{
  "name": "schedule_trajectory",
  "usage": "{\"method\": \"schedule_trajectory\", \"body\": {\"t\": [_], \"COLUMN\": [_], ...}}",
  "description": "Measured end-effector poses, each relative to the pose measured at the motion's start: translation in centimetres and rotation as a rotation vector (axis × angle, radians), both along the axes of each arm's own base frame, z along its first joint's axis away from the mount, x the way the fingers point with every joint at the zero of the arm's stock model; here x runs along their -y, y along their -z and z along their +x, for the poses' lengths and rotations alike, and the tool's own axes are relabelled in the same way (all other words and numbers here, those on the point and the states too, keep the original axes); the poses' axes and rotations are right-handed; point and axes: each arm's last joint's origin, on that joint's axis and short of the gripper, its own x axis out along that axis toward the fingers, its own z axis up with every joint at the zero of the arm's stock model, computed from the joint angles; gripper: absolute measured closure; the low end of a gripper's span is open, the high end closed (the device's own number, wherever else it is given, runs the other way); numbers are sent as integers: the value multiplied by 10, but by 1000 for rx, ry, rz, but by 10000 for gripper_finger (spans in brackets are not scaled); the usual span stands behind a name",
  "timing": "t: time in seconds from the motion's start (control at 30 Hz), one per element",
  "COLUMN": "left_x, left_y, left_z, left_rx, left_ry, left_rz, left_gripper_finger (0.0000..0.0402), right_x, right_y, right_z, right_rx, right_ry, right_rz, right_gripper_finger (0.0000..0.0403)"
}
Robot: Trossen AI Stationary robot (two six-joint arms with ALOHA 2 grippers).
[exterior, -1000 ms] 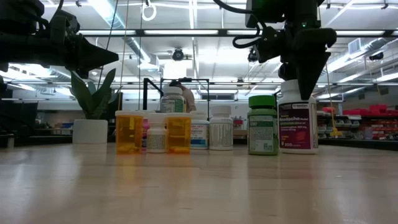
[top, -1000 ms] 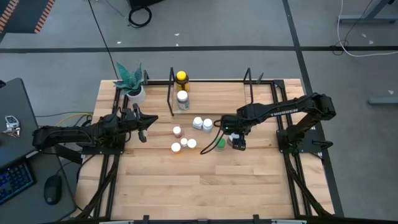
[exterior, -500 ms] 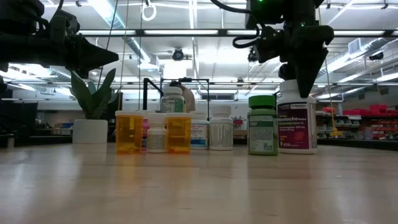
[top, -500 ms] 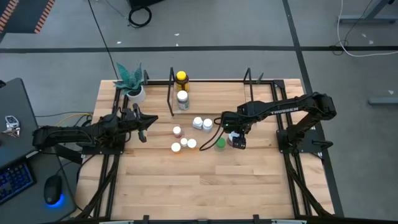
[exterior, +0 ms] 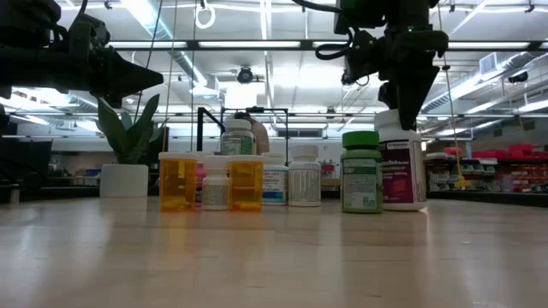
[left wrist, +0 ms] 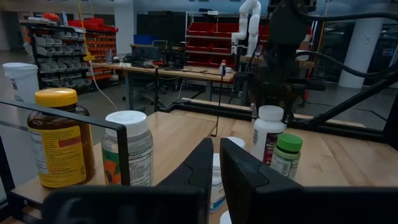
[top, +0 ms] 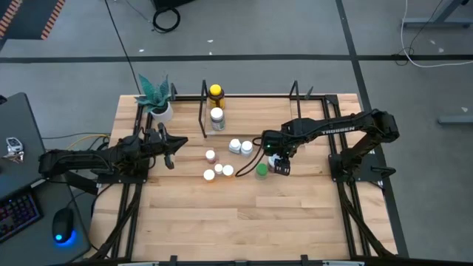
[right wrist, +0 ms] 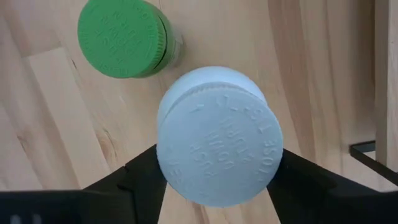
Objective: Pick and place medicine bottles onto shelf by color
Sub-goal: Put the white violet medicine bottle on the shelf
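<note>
Right wrist view settles it: the right gripper [right wrist: 214,180] hangs straight above the white-capped bottle [right wrist: 219,134], fingers flanking the cap on both sides and apparently touching it, though a firm pinch isn't certain. That bottle stands upright, right of centre on the desk [top: 222,214] in the high view, just beside the green-capped bottle [top: 261,170]. The shelf [top: 203,111] lies toward upper left. Left gripper [top: 171,159], pressed together, waits farther off.
</note>
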Motion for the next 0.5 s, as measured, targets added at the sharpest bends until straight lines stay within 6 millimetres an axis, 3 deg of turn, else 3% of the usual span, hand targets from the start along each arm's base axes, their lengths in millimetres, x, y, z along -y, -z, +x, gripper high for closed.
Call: {"method": "schedule_trajectory", "body": {"t": [0.23, 0.5], "left_x": [0, 0], "left_y": [0, 0], "left_z": [0, 0], "left_rx": [-1, 0], "left_ry": [0, 1], "left_rz": [0, 0], "left_gripper_finger": [373, 362], "right_x": [4, 9], "right_y": [0, 0], "right_z": [0, -2], "right_rx": [0, -17], "right_ry": [15, 19], "right_rz": [0, 0], "right_gripper_finger": [149, 166]}}
